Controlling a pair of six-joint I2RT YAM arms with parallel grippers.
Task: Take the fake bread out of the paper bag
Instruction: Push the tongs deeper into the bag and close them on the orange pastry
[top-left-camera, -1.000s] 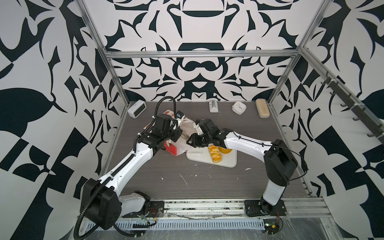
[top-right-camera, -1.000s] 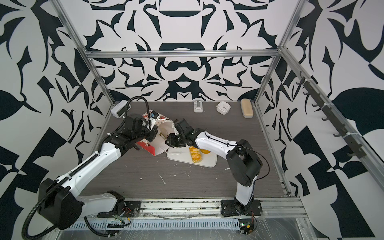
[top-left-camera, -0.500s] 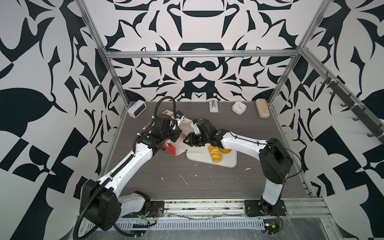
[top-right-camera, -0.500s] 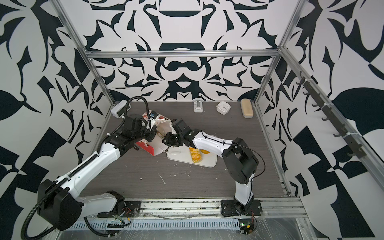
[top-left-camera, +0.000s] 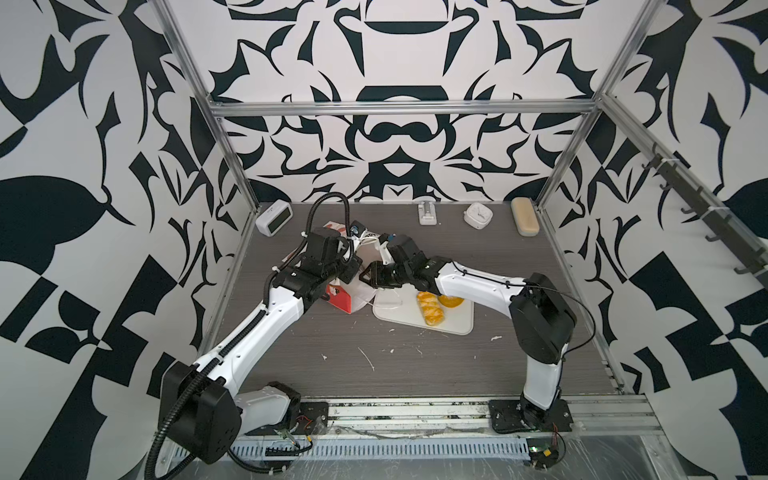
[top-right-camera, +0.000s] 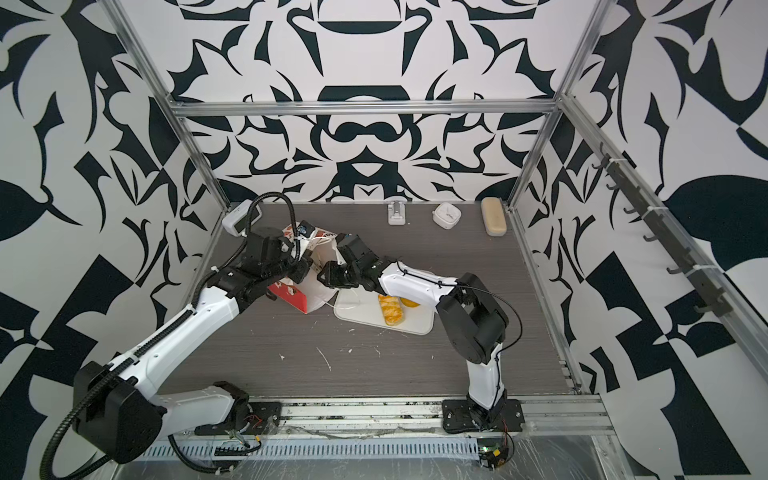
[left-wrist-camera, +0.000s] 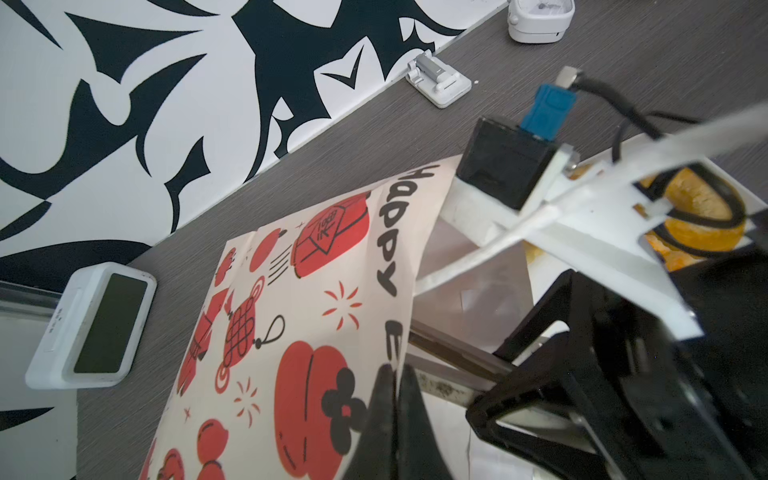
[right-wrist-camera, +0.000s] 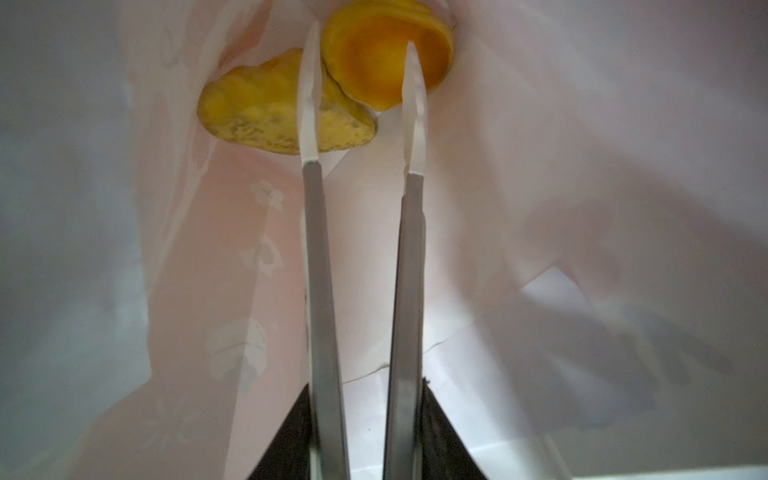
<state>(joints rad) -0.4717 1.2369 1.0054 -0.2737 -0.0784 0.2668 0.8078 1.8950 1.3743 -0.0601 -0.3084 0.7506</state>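
Dark wood-grain tabletop (top-left-camera: 415, 365) fills the floor of a cell with black-and-white patterned walls. Along the back wall stand a white digital clock (top-left-camera: 273, 216), a small white alarm clock (top-left-camera: 478, 215) and a beige oblong case (top-left-camera: 525, 216).

The paper bag (top-left-camera: 345, 301), printed in red and cream, lies tipped on its side left of the middle, with its mouth facing the white tray (top-left-camera: 457, 326) just beside it. My left gripper (left-wrist-camera: 395, 370) is pressed together on the bag's upper edge, pinching the paper.

My right gripper (right-wrist-camera: 362, 35) reaches deep inside the bag, surrounded by its white lining. Its long thin fingers (right-wrist-camera: 320, 249) stand a little apart. Their tips sit at a rounded orange pastry (right-wrist-camera: 374, 70) at the far end, which spreads wider than the gap between them. A paler yellow pastry (right-wrist-camera: 257, 108) lies touching it, just to one side of my fingers.

Two more pieces lie out on the tray. The striped loaf (top-left-camera: 431, 313) lies in plain sight, and a round orange pastry (top-left-camera: 451, 302) is half hidden under my right arm.
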